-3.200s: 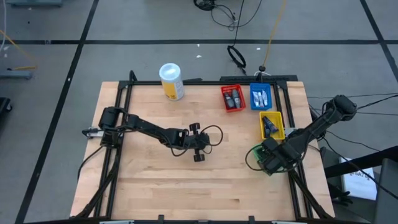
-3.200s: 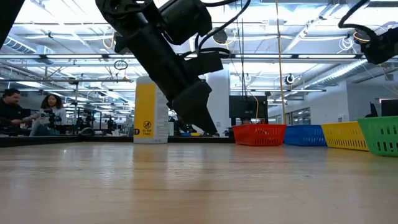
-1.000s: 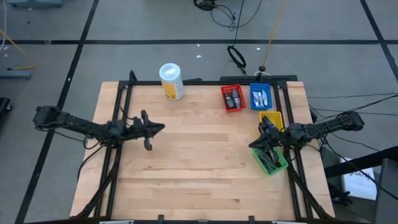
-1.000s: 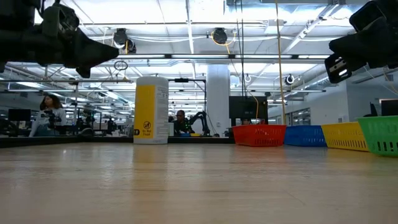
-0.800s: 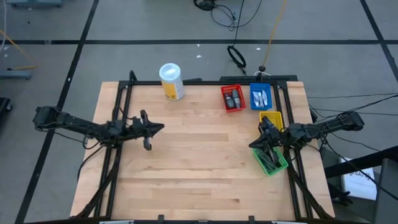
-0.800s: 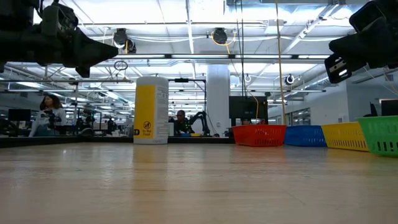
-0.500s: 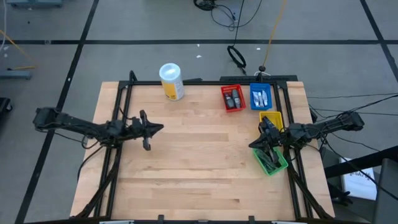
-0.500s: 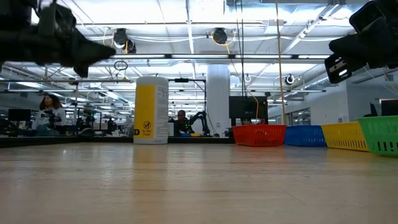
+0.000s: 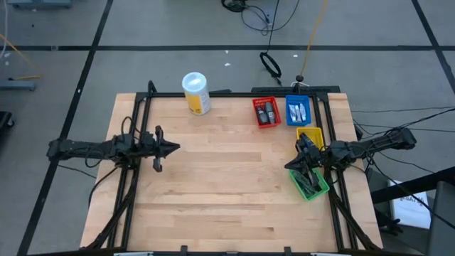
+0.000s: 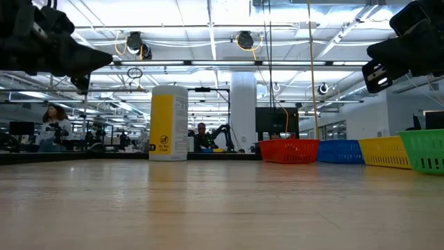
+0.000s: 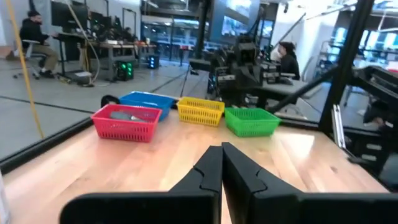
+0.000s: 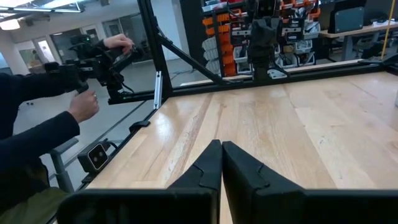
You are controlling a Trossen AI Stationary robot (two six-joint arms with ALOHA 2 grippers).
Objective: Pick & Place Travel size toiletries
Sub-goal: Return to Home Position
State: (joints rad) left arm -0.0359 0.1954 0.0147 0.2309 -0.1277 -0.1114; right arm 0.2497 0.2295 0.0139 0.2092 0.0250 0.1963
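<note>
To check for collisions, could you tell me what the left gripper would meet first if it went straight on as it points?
The left gripper, shut, points across bare table toward the yellow bin and green bin. By them the right gripper faces it and is probably met first, though depth is unclear.

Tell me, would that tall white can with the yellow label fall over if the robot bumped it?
Probably, if bumped up high: the can stands upright and is much taller than it is wide. Once down it would likely roll, since its top looks round from above. The left gripper and right gripper sit shut, away from it.
</note>
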